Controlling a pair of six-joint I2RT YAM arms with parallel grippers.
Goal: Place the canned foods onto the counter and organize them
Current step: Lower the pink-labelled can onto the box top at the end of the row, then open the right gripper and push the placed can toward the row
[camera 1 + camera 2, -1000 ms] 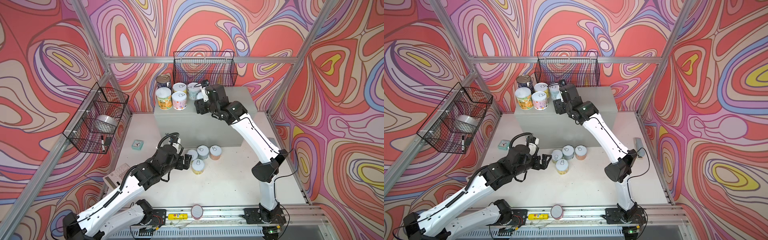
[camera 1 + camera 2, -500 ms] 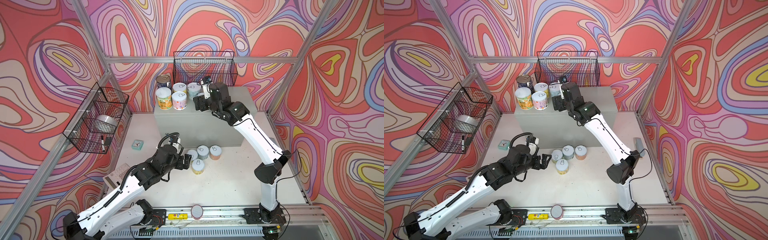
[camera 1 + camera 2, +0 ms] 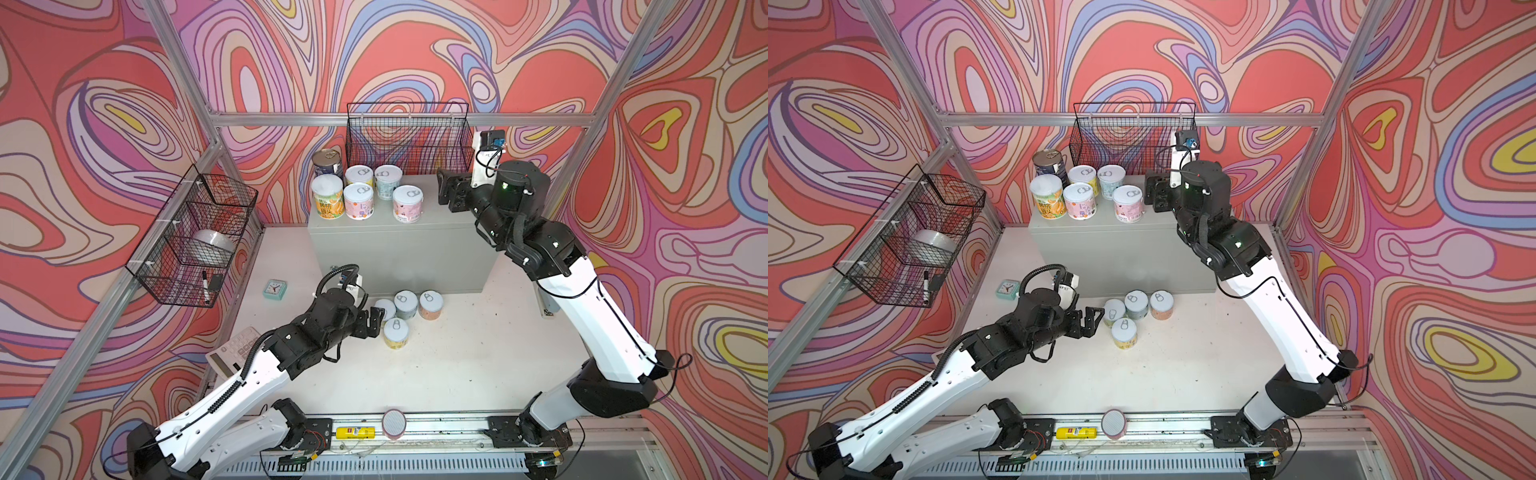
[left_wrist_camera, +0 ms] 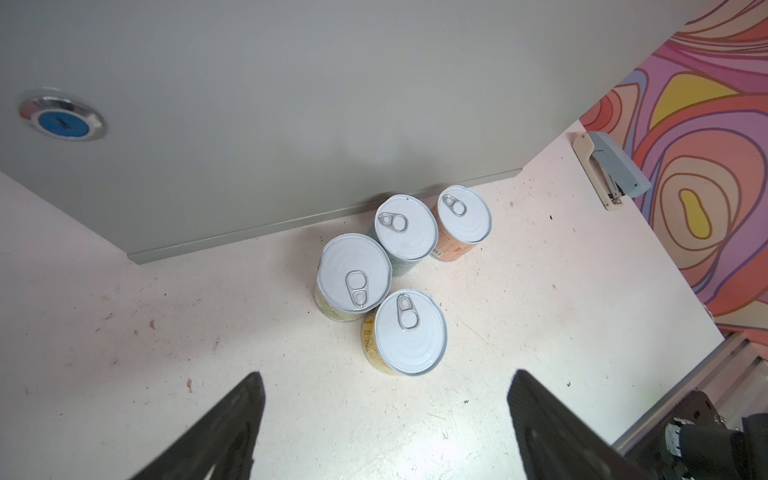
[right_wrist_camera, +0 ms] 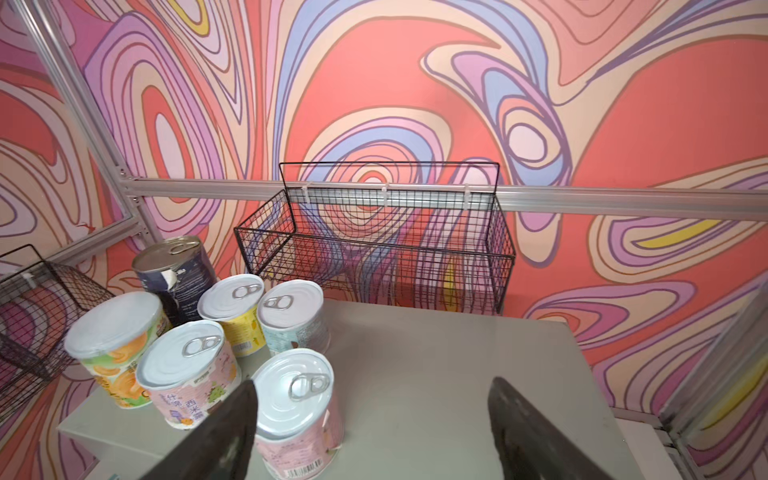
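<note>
**Canned foods [image 3: 358, 200]: six up, four down**

Both top views show you two groups. Six tins stand upright on the counter [image 3: 440, 218], bunched at its left end, upper centre of frame. The dark blue tin [image 3: 327, 163] is at the back, the yellow-orange tin [image 3: 327, 202] is in front of it, and four short tins stand to their right. The pink-white tin [image 3: 408, 203] is rightmost.

Four more short tins stand on the white table [image 3: 457, 365] at the foot of the counter, centre of frame. The yellow tin [image 3: 396, 332] is nearest the lower edge.

Your right gripper [image 3: 446, 191] hovers over the right half of the counter top, jaws spread wide with nothing between them. The pink-white tin stands just left of it in frame, ungripped.

Your left gripper [image 3: 372, 323] hangs low over the table, just left of the floor group, jaws wide and empty. In the left wrist view all four tins lie ahead of its fingers [image 4: 232, 419], none between them.
</note>
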